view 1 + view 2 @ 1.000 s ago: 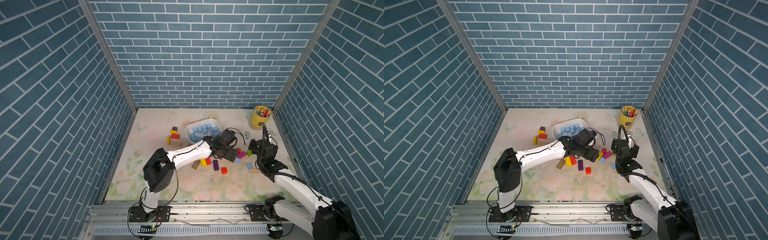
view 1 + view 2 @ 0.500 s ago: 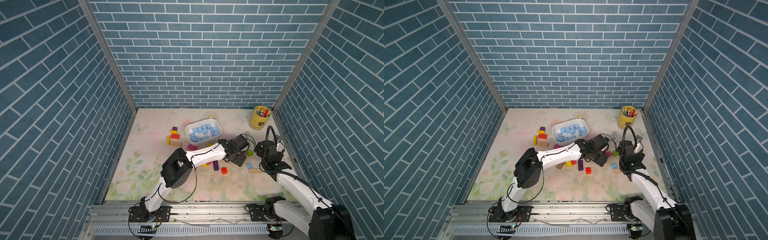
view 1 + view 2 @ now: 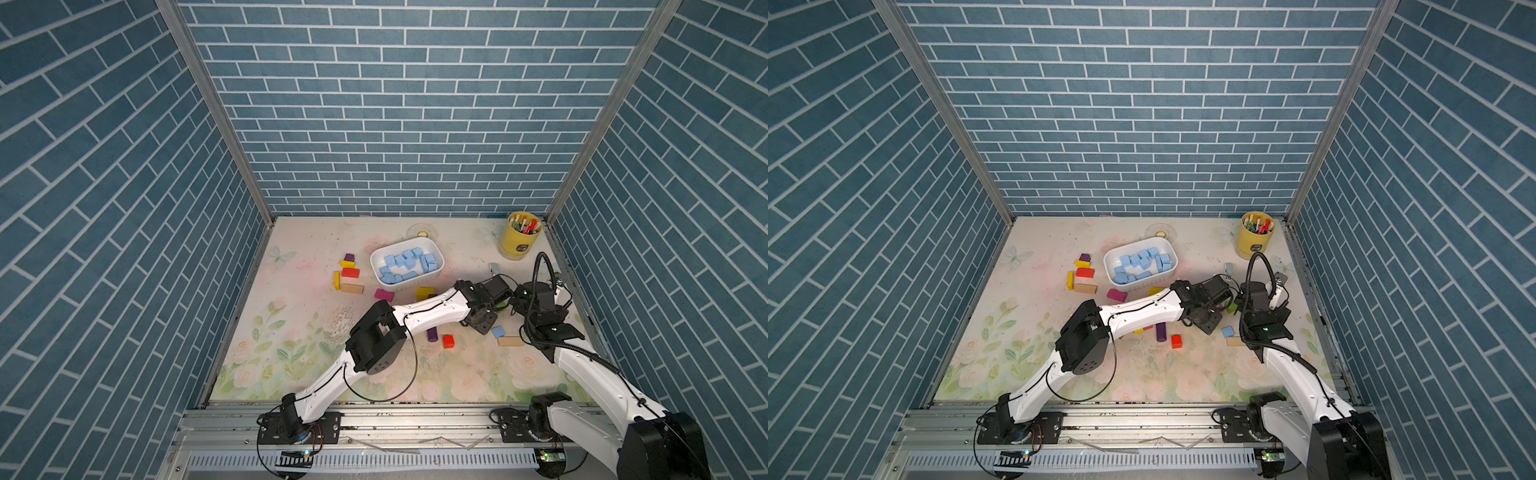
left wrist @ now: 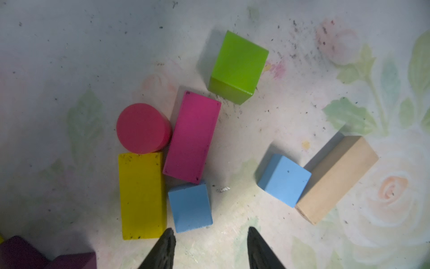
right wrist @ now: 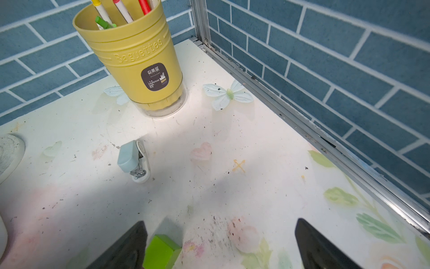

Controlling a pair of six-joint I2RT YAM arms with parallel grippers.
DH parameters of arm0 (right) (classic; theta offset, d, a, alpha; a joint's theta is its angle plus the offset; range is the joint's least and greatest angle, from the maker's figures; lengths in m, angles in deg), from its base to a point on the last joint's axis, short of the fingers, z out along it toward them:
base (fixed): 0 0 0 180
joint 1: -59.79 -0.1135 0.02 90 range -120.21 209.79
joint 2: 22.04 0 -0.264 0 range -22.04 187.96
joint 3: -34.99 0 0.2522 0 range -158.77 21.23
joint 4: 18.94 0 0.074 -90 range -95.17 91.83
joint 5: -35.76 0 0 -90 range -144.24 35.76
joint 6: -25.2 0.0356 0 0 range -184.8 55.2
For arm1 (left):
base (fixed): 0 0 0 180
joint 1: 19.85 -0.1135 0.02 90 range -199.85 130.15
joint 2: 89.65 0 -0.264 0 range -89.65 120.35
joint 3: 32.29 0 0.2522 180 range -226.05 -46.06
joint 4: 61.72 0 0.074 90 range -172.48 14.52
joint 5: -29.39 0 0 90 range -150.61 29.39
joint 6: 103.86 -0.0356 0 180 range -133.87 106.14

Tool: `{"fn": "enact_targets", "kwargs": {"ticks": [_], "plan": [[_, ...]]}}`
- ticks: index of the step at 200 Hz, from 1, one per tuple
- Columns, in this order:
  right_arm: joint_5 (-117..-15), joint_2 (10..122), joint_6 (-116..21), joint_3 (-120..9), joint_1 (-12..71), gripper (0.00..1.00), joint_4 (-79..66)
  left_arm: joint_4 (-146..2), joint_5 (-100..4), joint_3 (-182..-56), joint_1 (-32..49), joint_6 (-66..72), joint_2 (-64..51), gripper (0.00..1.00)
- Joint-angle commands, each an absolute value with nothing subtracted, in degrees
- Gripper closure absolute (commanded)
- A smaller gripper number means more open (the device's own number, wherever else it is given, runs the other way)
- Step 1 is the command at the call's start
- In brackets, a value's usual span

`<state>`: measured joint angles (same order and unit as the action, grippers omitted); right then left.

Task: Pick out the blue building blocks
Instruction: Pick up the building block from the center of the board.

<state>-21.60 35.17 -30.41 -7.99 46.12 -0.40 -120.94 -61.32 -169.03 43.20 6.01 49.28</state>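
While L gripper (image 4: 209, 229) gapes empty, near-cubic blue block (image 4: 190, 207) sits square-on off its tips.

The left arm (image 3: 436, 309) and right arm (image 3: 590, 370) share white tubular links, boxy black joints and looping black cables (image 3: 416, 359). The right adds a ribbed hose (image 3: 1249, 272). The left end effector (image 4: 210, 235) is tapered black.

Bright overhead light is glaring off the white floral tabletop (image 5: 209, 130) just beside the yellow plastic pen cup (image 5: 137, 62); the black fingertips (image 5: 125, 246) are blurring.
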Motion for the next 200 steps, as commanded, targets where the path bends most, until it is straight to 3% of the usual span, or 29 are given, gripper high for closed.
{"fn": "enact_targets", "kwargs": {"ticks": [1, 83, 138, 163, 200], "plan": [[-21.9, 34.4, -27.6, -8.6, 46.4, 0.01, 0.1, -124.8, -63.5, -172.3, 43.6, 5.8, 51.6, 0.48], [-22.2, 34.4, -27.5, -8.7, 46.6, 0.01, -0.1, -128.4, -63.8, -179.1, 43.7, 6.2, 57.7, 0.52], [-22.6, 34.4, -27.5, -8.6, 46.6, 0.01, -0.2, -128.7, -64.3, -179.2, 43.7, 6.0, 58.4, 0.63], [-22.7, 34.4, -27.5, -8.7, 46.6, 0.01, -0.2, -129.1, -64.9, -179.2, 43.7, 6.0, 58.2, 0.78], [-23.1, 34.3, -27.5, -8.5, 46.7, 0.01, -0.6, -129.6, -66.9, -178.3, 43.8, 5.0, 54.8, 0.82]]}}
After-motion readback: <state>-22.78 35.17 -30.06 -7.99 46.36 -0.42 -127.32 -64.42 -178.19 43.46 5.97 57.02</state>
